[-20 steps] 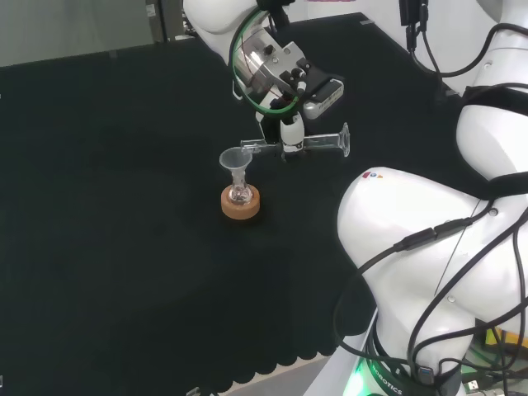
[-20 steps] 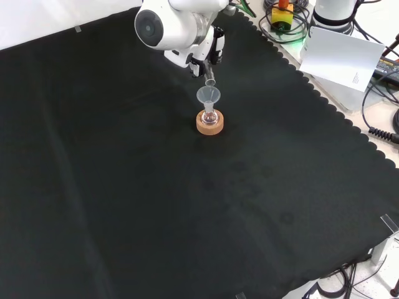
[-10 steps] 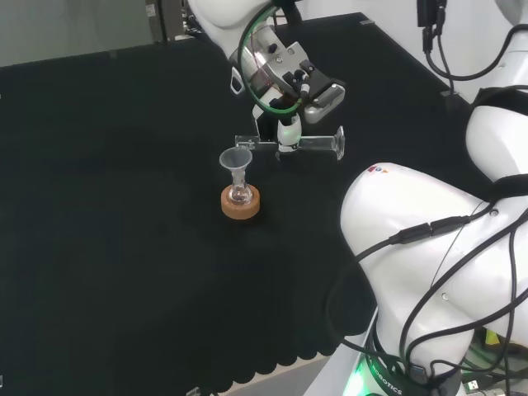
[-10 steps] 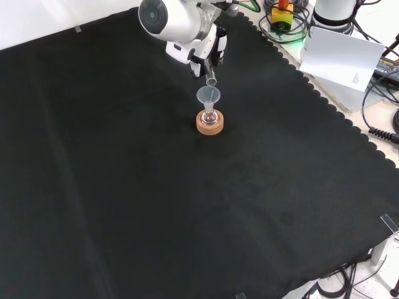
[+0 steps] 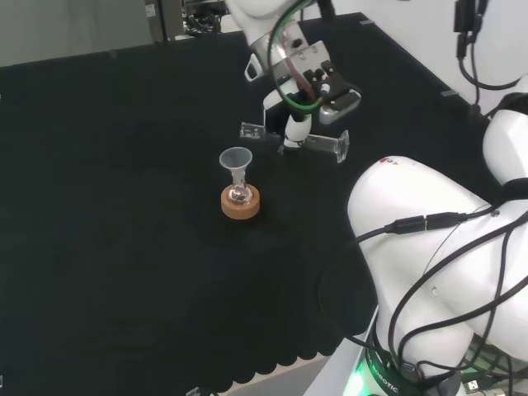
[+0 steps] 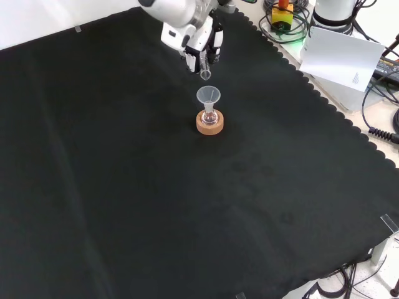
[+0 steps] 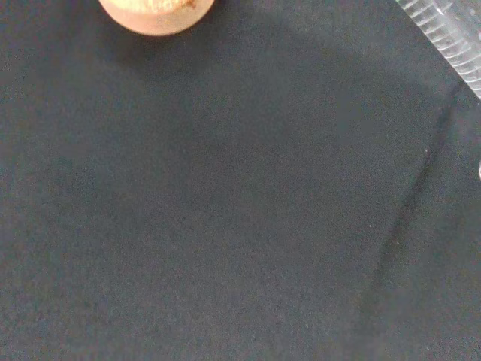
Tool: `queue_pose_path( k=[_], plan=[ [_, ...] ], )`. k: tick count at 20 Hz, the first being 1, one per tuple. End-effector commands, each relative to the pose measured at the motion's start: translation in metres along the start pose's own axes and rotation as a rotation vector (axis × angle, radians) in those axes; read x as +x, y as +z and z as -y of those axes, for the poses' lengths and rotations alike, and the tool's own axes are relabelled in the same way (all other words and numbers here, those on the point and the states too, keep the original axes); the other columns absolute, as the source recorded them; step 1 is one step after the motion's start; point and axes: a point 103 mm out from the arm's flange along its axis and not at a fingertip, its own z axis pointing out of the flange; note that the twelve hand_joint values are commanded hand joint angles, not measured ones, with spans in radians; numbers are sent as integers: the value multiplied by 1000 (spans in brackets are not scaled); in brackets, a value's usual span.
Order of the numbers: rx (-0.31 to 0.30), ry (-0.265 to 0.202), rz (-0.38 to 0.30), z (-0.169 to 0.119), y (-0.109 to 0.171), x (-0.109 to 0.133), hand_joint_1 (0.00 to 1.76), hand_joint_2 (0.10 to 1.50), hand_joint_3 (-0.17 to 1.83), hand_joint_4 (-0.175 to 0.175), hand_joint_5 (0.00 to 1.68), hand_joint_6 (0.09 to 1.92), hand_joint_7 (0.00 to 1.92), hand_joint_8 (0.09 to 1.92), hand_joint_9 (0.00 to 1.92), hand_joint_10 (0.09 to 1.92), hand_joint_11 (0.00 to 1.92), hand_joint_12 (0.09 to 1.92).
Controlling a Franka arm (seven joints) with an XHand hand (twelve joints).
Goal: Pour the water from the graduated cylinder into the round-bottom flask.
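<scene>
A small round-bottom flask [image 5: 239,195] stands on a cork ring [image 5: 240,205] with a clear funnel [image 5: 236,158] in its neck. In the head view the hand [image 5: 307,78] is above and to the right of it, shut on the clear graduated cylinder [image 5: 318,142]. The cylinder lies almost level, its mouth pointing left and its foot to the right. In the front view the hand [image 6: 198,38] is beyond the funnel [image 6: 208,95], and the cylinder's mouth [image 6: 204,73] hangs just above and behind the funnel's rim, apart from it. The wrist view shows the cork ring [image 7: 154,11] and part of the cylinder [image 7: 449,37].
The arm's own white links [image 5: 429,239] take up the right of the head view. In the front view the cloth's scalloped edge [image 6: 324,99] runs along the right, with a white sheet [image 6: 343,57] and cables [image 6: 380,106] beyond it.
The hand has turned a little with the cylinder, staying about where it was. The cylinder's mouth no longer sits over the funnel's rim. Flask and ring have not moved.
</scene>
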Motion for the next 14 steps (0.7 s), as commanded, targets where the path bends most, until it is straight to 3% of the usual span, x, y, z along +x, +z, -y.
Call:
queue_pose_path(
  k=[1,6,14],
  plan=[
    [-198,-131,-140,0,5,-25,1243,1157,1,-175,881,1131,916,1130,1374,94,1141,836],
    [-344,-173,-221,-2,7,-48,1242,1157,0,-175,880,1132,915,1131,1374,93,1141,837],
    [-488,-225,-331,-18,2,-66,1242,1157,0,-175,880,1132,915,1131,1375,92,1146,839]
  ],
)
